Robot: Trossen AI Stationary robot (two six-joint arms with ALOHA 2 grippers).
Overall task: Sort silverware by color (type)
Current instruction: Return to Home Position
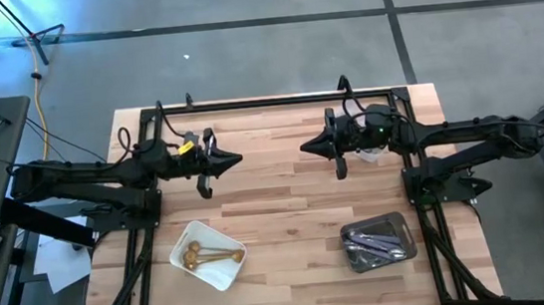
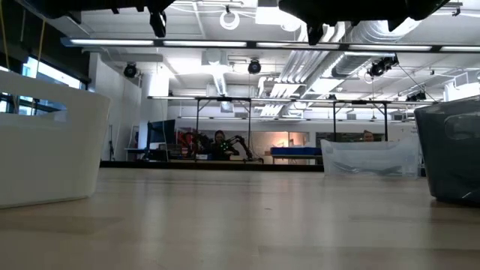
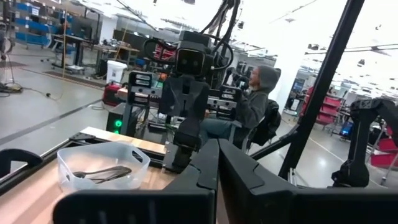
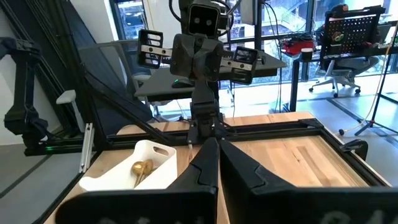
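Note:
Gold spoons [image 1: 202, 252] [image 4: 142, 168] lie in a white tray [image 1: 226, 273] near the table's front left. Dark and silver utensils [image 1: 373, 248] lie in a grey tray [image 1: 405, 224] at the front right. More utensils [image 3: 102, 173] lie in a clear tray [image 3: 68, 163]. My left gripper [image 1: 238, 159] [image 3: 217, 152] and right gripper [image 1: 304, 148] [image 4: 217, 149] hover high above the table's middle. Their tips point at each other, and both are shut on nothing.
The clear tray [image 2: 371, 159] sits far back on the right, mostly under my right arm in the high view. A black frame [image 1: 267, 101] borders the wooden table. The white tray [image 2: 45, 142] and grey tray [image 2: 454, 150] flank bare wood. A person [image 3: 252, 102] sits beyond the table.

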